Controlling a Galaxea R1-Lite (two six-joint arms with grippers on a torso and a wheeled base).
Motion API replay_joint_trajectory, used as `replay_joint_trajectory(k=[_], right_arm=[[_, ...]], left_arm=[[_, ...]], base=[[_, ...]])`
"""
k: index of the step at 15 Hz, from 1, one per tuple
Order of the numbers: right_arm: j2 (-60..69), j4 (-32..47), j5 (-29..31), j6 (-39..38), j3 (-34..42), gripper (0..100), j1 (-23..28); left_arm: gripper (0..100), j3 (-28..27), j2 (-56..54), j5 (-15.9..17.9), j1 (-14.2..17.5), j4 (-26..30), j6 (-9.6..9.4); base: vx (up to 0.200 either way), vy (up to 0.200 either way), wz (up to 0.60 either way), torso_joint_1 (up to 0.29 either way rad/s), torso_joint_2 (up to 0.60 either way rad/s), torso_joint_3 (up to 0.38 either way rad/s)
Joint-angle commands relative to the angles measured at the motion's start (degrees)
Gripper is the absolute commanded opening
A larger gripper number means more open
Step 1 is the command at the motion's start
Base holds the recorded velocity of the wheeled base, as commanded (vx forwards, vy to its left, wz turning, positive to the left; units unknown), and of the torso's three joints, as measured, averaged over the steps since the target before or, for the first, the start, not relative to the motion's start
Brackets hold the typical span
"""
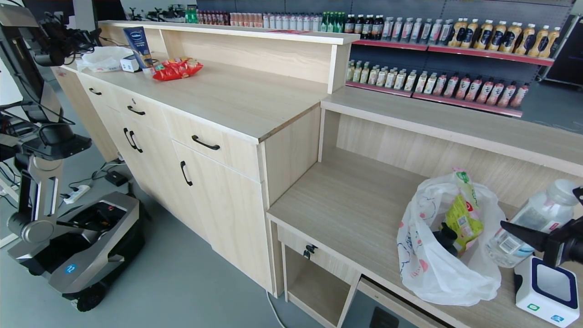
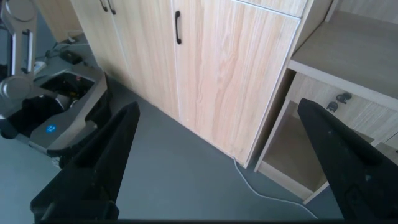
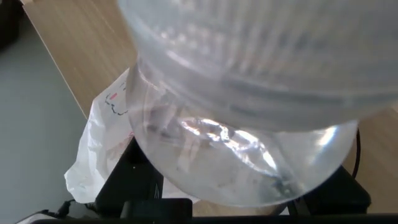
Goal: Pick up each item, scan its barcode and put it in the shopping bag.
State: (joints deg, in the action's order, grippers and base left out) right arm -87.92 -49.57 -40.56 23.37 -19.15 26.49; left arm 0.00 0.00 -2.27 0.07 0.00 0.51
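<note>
Task looks partway done: the white shopping bag (image 1: 437, 269) on the lower counter (image 1: 355, 205) already holds 2 things, a green snack packet (image 1: 462, 218) and a dark object (image 1: 446, 239); red snack packets (image 1: 177, 69) lie on the far upper counter (image 1: 237, 98), probably not yet handled; the right gripper (image 1: 539, 207) is clamped on a clear plastic bottle (image 1: 530, 223), tilted, white label near its base, just beside the bag and near the white scanner (image 1: 549, 289); the left gripper (image 2: 217, 115) hangs over the floor, jaws wide apart.
</note>
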Motion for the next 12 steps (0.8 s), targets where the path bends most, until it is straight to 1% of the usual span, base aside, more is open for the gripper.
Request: replay_joint_trajectory(k=[1,2,5,6,8,9,10,11,12], right_arm=[[-3.4,-0.18,-0.31,0.8,0.08,0,0.76],[-4.89,-0.53,-2.33,3.35,0.08,0,2.34],[-8.32,-1.32,-6.81,7.22,-0.18,0,5.59],[-9.38,-1.5,-7.34,8.18,-0.27,0,6.12],[-10.87,-2.38,-8.75,8.53,-0.45,0,6.56],[-12.1,-4.22,-9.54,8.45,-0.8,0,6.56],[-12.45,-5.1,-11.39,7.92,-1.15,0,6.47],[-12.63,-5.36,-15.25,6.95,-1.59,0,6.47],[-12.72,-5.36,-16.66,6.87,-1.68,0,6.47]], left_arm=[[100,0.0,0.0,-0.02,0.01,0.0,0.02],[100,0.0,0.0,-0.02,0.01,0.0,0.02],[100,0.0,0.0,-0.02,0.01,0.0,0.02],[100,0.0,0.0,-0.02,0.01,0.0,0.02],[100,0.0,0.0,-0.02,0.01,0.0,0.02],[100,0.0,0.0,-0.02,0.01,0.0,0.02],[100,0.0,0.0,-0.02,0.01,0.0,0.02],[100,0.0,0.0,-0.02,0.01,0.0,0.02],[100,0.0,0.0,-0.02,0.01,0.0,0.02]], base=[[0.0,0.0,0.0,0.0,0.0,0.0],[0.0,0.0,0.0,0.0,0.0,0.0],[0.0,0.0,0.0,0.0,0.0,0.0],[0.0,0.0,0.0,0.0,0.0,0.0],[0.0,0.0,0.0,0.0,0.0,0.0],[0.0,0.0,0.0,0.0,0.0,0.0],[0.0,0.0,0.0,0.0,0.0,0.0],[0.0,0.0,0.0,0.0,0.0,0.0],[0.0,0.0,0.0,0.0,0.0,0.0]])
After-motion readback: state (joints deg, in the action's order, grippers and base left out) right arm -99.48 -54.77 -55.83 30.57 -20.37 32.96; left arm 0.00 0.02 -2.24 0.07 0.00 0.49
